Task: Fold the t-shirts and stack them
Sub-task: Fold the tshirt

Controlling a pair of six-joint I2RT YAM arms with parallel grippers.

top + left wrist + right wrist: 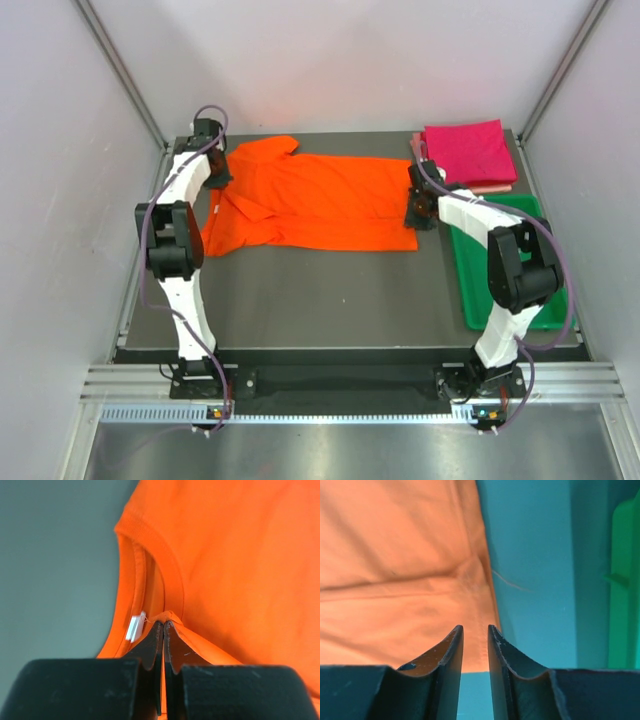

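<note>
The bright orange t-shirt (310, 200) lies partly folded across the back of the dark table, collar to the left and hem to the right. My left gripper (218, 170) is at the collar end. In the left wrist view it (164, 624) is shut on a pinched ridge of orange cloth (240, 555) beside the neckline and a white label (135, 626). My right gripper (415, 212) hovers over the hem corner. In the right wrist view it (475, 627) stands slightly open, with the shirt (395, 555) lying flat beneath. A folded magenta t-shirt (465, 150) rests on a pale pink one (495, 187) at the back right.
A green plastic tray (475, 290) lies along the table's right side, next to the right arm; its edge (622, 580) shows in the right wrist view. White walls enclose the table on the left, back and right. Bare table surface (320, 295) stretches in front of the orange shirt.
</note>
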